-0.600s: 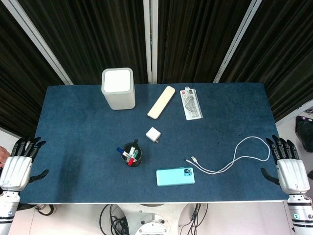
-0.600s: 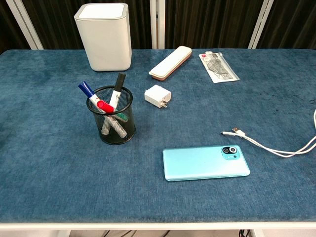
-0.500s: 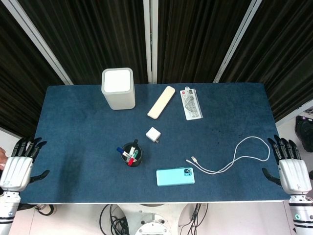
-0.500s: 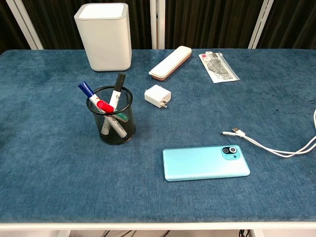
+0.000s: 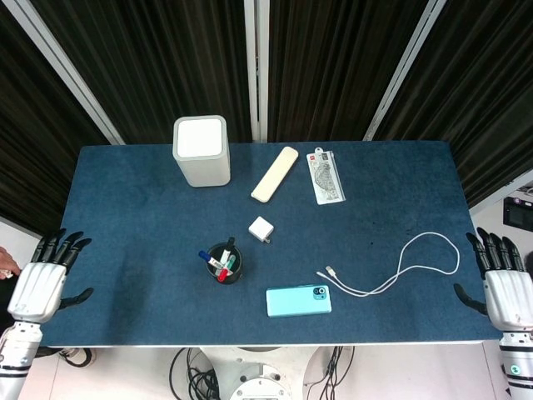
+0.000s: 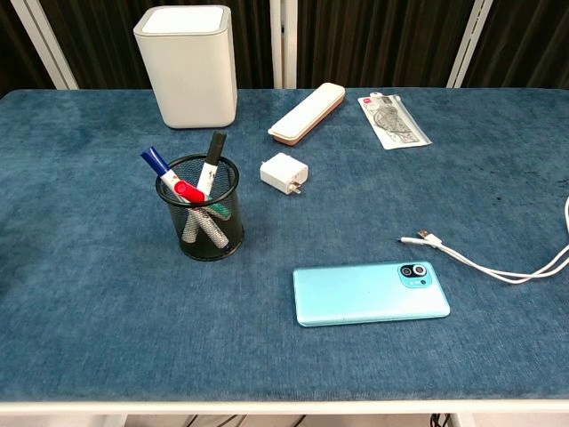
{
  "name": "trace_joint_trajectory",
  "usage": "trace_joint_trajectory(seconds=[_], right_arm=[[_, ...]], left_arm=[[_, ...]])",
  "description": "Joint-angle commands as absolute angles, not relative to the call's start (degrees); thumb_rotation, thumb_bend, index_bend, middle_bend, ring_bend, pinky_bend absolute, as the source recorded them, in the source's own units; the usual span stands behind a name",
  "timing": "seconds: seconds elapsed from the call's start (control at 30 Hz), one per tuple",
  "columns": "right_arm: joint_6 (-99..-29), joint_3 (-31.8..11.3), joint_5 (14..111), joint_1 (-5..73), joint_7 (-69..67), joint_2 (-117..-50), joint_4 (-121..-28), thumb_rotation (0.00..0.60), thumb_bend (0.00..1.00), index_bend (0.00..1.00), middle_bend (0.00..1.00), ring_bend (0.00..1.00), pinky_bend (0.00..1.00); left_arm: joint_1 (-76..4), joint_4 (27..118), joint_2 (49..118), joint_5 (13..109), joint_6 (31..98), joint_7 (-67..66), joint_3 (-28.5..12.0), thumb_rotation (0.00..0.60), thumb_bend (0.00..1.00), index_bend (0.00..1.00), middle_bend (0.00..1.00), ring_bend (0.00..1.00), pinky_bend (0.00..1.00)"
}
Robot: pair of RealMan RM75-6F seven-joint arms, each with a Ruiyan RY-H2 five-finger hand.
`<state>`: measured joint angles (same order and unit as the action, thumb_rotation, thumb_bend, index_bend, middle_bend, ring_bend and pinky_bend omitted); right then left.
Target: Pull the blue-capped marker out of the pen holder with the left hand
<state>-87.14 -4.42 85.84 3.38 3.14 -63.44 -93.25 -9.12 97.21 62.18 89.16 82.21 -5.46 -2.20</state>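
Observation:
A black mesh pen holder (image 5: pixel 225 262) (image 6: pixel 201 218) stands left of the table's middle, with several markers in it. The blue-capped marker (image 5: pixel 204 257) (image 6: pixel 156 164) leans out over its left rim, beside a red-capped and a black-capped one. My left hand (image 5: pixel 46 279) hovers at the table's left edge, far from the holder, fingers spread and holding nothing. At the right edge my right hand (image 5: pixel 505 287) is likewise spread and empty. The chest view shows neither hand.
A white box (image 5: pixel 201 150) stands at the back left. A cream case (image 5: pixel 275 173), a flat packet (image 5: pixel 326 177) and a white charger (image 5: pixel 261 229) lie behind the holder. A turquoise phone (image 5: pixel 298 300) and a white cable (image 5: pixel 400 267) lie to its right.
My left hand has shifted a little right, toward the table. My right hand has drifted slightly right. Nothing on the table has moved.

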Motion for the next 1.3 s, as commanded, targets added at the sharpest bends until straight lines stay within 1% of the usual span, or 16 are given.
trace_joint_trajectory(seconds=[0.03,0.23,0.37,0.5,0.6,0.87,0.97,1.13,1.3], right_arm=[[-87.3,-4.6,85.7,3.4,3.3,-63.2,-93.6,0.6,0.17,0.0,0.0,0.0,0.0],[-87.3,-4.5,85.8,3.2,4.1,-63.0,-94.1,0.6,0.17,0.0,0.0,0.0,0.0],[-87.1,-4.1,85.5,2.9,4.4,-62.9,-94.3,0.6,0.17,0.0,0.0,0.0,0.0],[-87.1,-4.2,85.3,2.8,4.6,-62.9,-94.4,0.6,0.17,0.0,0.0,0.0,0.0],[-87.1,-4.1,85.3,2.8,4.7,-62.7,-94.6,0.6,0.17,0.0,0.0,0.0,0.0],[-86.3,-4.3,84.4,2.9,5.0,-62.7,-94.7,0.6,0.17,0.0,0.0,0.0,0.0],[-86.0,-4.2,84.2,3.0,5.3,-62.8,-94.6,0.6,0.17,0.0,0.0,0.0,0.0],[-85.6,-4.4,83.8,3.1,5.5,-62.7,-94.6,0.6,0.17,0.0,0.0,0.0,0.0],[-85.0,-4.4,83.2,3.2,5.5,-62.8,-94.5,0.6,0.17,0.0,0.0,0.0,0.0]], left_arm=[[-11.0,99.3,60.6,89.9,80.2,-4.3,-2.8,0.6,0.15,0.17,0.11,0.0,0.06],[-17.1,101.8,59.0,90.5,73.6,-2.3,-5.1,0.6,0.16,0.18,0.14,0.03,0.16],[-21.7,102.5,60.3,88.9,67.6,-3.3,-6.5,0.6,0.17,0.2,0.15,0.06,0.22],[-25.1,102.5,61.9,86.5,62.6,-3.7,-7.1,0.6,0.18,0.21,0.19,0.12,0.29],[-26.9,101.9,63.3,84.2,59.7,-4.5,-7.4,0.6,0.18,0.21,0.21,0.12,0.3],[-31.1,99.5,67.8,82.0,54.9,-3.2,-7.7,0.6,0.18,0.22,0.24,0.16,0.34],[-32.3,98.6,69.2,81.7,54.1,-3.1,-7.7,0.6,0.19,0.22,0.26,0.19,0.36],[-33.8,97.8,70.5,81.1,53.4,-2.8,-7.8,0.6,0.21,0.24,0.28,0.21,0.38],[-35.0,97.4,71.4,81.0,52.7,-1.7,-7.8,0.6,0.23,0.28,0.31,0.24,0.39]])
